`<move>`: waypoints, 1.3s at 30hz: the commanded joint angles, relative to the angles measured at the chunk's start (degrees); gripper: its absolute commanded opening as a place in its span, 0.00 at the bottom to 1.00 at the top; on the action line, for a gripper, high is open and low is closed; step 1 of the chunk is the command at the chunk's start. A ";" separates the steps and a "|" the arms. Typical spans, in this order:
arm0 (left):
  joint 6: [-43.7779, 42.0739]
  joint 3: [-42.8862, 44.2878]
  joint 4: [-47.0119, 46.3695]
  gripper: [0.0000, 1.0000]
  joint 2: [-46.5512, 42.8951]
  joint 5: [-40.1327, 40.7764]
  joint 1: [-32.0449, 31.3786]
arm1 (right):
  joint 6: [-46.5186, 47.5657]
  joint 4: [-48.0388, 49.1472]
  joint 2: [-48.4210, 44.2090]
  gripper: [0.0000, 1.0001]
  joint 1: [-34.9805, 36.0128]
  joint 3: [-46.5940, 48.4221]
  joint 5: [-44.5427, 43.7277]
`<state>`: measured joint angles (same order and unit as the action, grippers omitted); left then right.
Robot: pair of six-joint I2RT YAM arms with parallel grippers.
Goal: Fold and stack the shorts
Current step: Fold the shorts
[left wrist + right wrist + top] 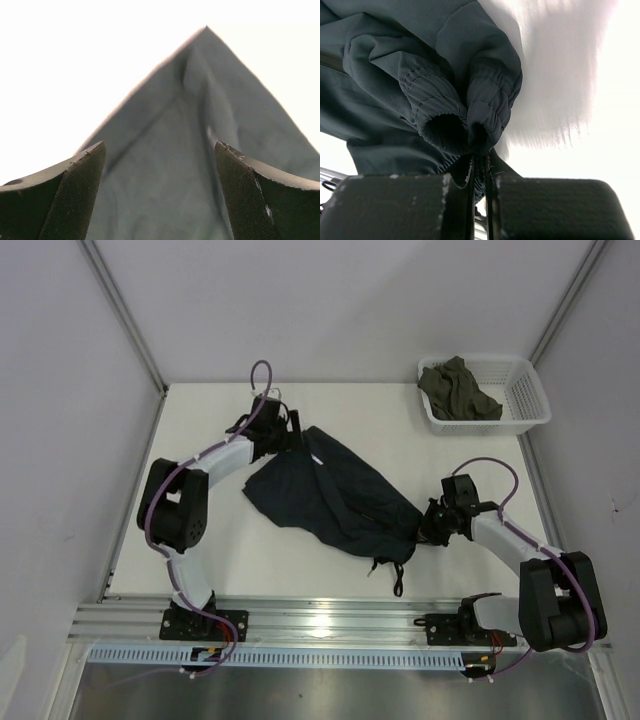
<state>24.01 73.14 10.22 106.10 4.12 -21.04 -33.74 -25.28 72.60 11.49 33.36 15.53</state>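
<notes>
Nearer me than the basket (535,390), the shorts (330,495) lay unfolded and unstacked, my right gripper (479,167) pinching their waistband (487,100), my left gripper (160,155) gaping empty.

No legible text, label, brand, number or sign on any surface in view.

Dark teal-navy shorts (335,495), white basket (525,390)

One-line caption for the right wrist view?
Right gripper shut on the gathered elastic edge of the dark shorts, fabric bunched just above it.
</notes>
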 commanded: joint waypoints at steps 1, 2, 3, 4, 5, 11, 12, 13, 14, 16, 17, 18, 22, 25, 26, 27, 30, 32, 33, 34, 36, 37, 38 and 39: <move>0.51 7.88 2.44 0.91 2.70 -2.71 2.66 | -0.19 2.78 -0.53 0.00 0.47 -0.76 -1.03; 0.86 8.67 2.44 0.90 3.49 -3.67 3.02 | -0.10 3.21 -0.53 0.00 0.47 -0.84 -1.03; 0.95 10.68 2.35 0.90 4.97 -4.20 3.28 | -0.01 3.39 -0.61 0.00 0.47 -0.85 -1.03; 1.13 11.49 2.44 0.89 5.86 -5.69 3.54 | 0.07 3.57 -0.53 0.00 0.47 -0.85 -1.03; 1.21 12.36 2.96 0.89 6.74 -6.49 3.55 | 0.07 3.74 -0.44 0.00 0.47 -0.76 -1.20; 2.27 17.82 2.70 0.88 12.28 -14.40 3.55 | 0.51 4.71 1.93 0.00 0.29 -0.14 -0.86; 2.27 19.21 2.70 0.88 12.98 -15.53 3.55 | 0.51 4.97 2.28 0.00 0.29 -0.05 -0.76; 2.44 19.40 2.70 0.87 14.12 -16.07 3.63 | 0.34 5.41 2.46 0.00 0.29 0.03 -0.42; 2.71 20.19 2.61 0.87 14.65 -16.42 3.63 | 0.34 5.68 2.98 0.00 0.29 0.12 -0.33; 2.97 20.63 2.26 0.84 15.53 -17.30 3.72 | 0.25 6.03 3.25 0.00 0.29 0.38 -0.06; 3.15 21.51 2.09 0.83 16.58 -17.74 3.72 | 0.34 6.03 3.60 0.00 0.29 0.47 0.03; 3.24 21.69 2.09 0.83 17.03 -18.44 3.72 | 0.34 6.03 3.86 0.00 0.38 0.56 0.03; 4.11 23.79 2.17 0.73 19.22 -19.50 3.72 | 0.34 6.38 4.22 0.00 0.29 0.82 0.29; 4.64 25.20 2.79 0.60 21.24 -19.41 3.81 | 0.16 6.47 4.13 0.00 0.38 0.82 0.29; 4.82 26.25 2.79 0.56 21.68 -19.06 3.90 | 0.25 6.47 4.04 0.00 0.38 0.74 0.29; 5.25 26.35 2.96 0.46 22.38 -18.37 3.99 | 0.16 6.38 3.87 0.00 0.38 0.65 0.12; 6.05 27.31 2.79 0.34 23.18 -17.40 4.51 | -0.27 6.99 3.17 0.00 0.29 -0.49 -0.32; 6.14 29.15 3.40 0.25 23.80 -16.34 4.78 | -1.68 8.84 1.76 0.00 0.55 -2.50 -0.50; 6.05 29.86 4.10 0.22 24.49 -15.81 4.78 | -2.29 9.80 1.06 0.00 0.38 -3.47 -0.67; 5.96 31.26 5.41 0.22 25.02 -15.29 4.86 | -2.91 11.90 0.36 0.00 0.38 -4.53 -0.85; 5.79 33.55 7.00 0.19 25.90 -13.79 5.30 | -5.10 13.84 -2.27 0.00 0.29 -7.50 -1.55; 5.79 34.77 8.31 0.18 26.69 -13.35 5.48 | -5.72 15.59 -3.24 0.00 0.38 -8.57 -1.90; 5.79 35.48 8.67 0.18 26.87 -12.39 5.65 | -7.29 15.96 -5.69 0.00 0.29 -9.45 -2.52; 5.87 35.40 8.85 0.18 26.79 -12.21 6.00 | -8.00 16.14 -7.19 0.00 0.20 -10.94 -4.09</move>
<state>29.10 105.10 17.12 132.49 -10.61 -16.47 -38.26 -11.46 69.34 11.68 26.02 16.34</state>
